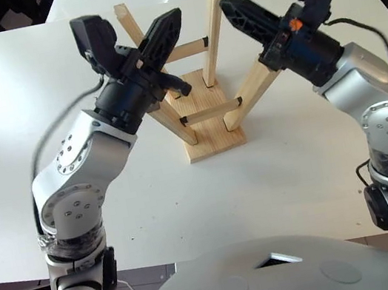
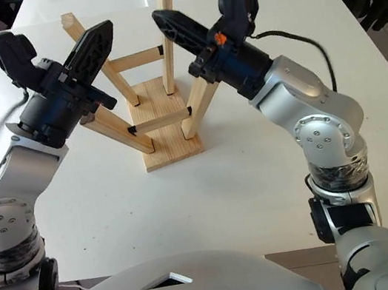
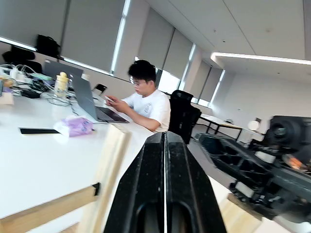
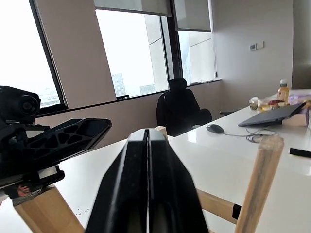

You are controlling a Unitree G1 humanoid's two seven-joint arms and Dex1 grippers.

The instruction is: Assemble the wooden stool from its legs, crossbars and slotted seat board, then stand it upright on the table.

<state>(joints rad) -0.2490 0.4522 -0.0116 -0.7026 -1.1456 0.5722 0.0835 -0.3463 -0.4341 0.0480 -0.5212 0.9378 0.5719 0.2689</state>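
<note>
On the left, the left pincer (image 1: 169, 23) hangs over the white table (image 1: 31, 76) with its two fingers (image 3: 146, 194) pressed together along their whole length, gripping nothing. It points inward and up across the near-left leg (image 1: 175, 122), whose upper end disappears under the wrist. In the middle is the stool (image 1: 203, 91), put together but upside down: the seat board (image 1: 212, 142) lies flat on the table, the four legs splay upward and outward from it, and a crossbar (image 1: 211, 112) joins the two near legs. On the right, the right pincer (image 1: 231, 7) mirrors the other, closed on nothing, its fingers (image 4: 165, 204) meeting in one seam. It aims inward above the near-right leg (image 1: 249, 97), which slopes up toward that wrist. The stool therefore lies between the two arms and a little below both tips, each near leg's long axis leaning out toward the arm on its own side. Neither arm looks clearly nearer. In my judgement, turning the stool onto its feet will need both pincers opened first, each then taking the leg below it.
</note>
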